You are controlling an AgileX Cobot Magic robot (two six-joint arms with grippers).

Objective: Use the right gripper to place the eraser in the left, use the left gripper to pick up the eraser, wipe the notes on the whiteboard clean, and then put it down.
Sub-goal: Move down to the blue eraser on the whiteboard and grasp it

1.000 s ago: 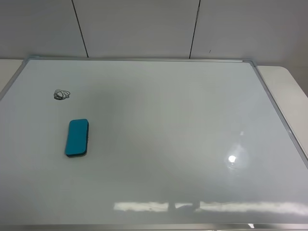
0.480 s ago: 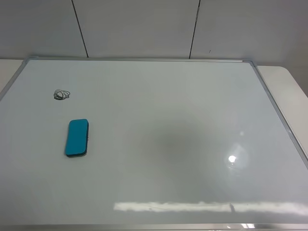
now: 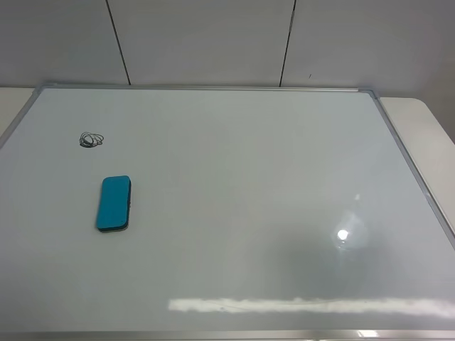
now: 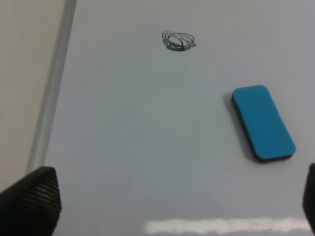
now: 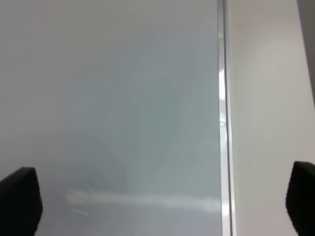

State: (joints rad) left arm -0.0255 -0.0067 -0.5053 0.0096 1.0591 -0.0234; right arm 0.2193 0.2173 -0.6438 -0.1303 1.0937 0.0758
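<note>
High cam: whiteboard [image 3: 234, 177] lies flat on a white table [image 3: 426, 128], w/ a thin silver frame [image 3: 398, 142] round it and a grey wall [image 3: 206, 42] behind. Eraser [image 3: 114, 204] sits flat on the board's left part, teal side up, long axis running approx. front to back, nothing touching it. Notes [image 3: 91, 139], a small dark scribble, lie behind the eraser toward the far-left corner, near it but clearly apart. A bright glare strip [image 3: 306, 305] runs along the near edge.

Left wrist cam: left gripper [image 4: 170, 206] is spread wide above the board, fingertips [image 4: 32, 199] at opp. edges of the pic, nothing btwn them. Eraser lies ahead, off to one side, clear of both fingers. Notes sit farther on. Frame and table run along the other side.

Right wrist cam: right gripper [image 5: 160, 201] is spread wide too, holding nothing, over bare board next to the frame, w/ table beyond.
</note>
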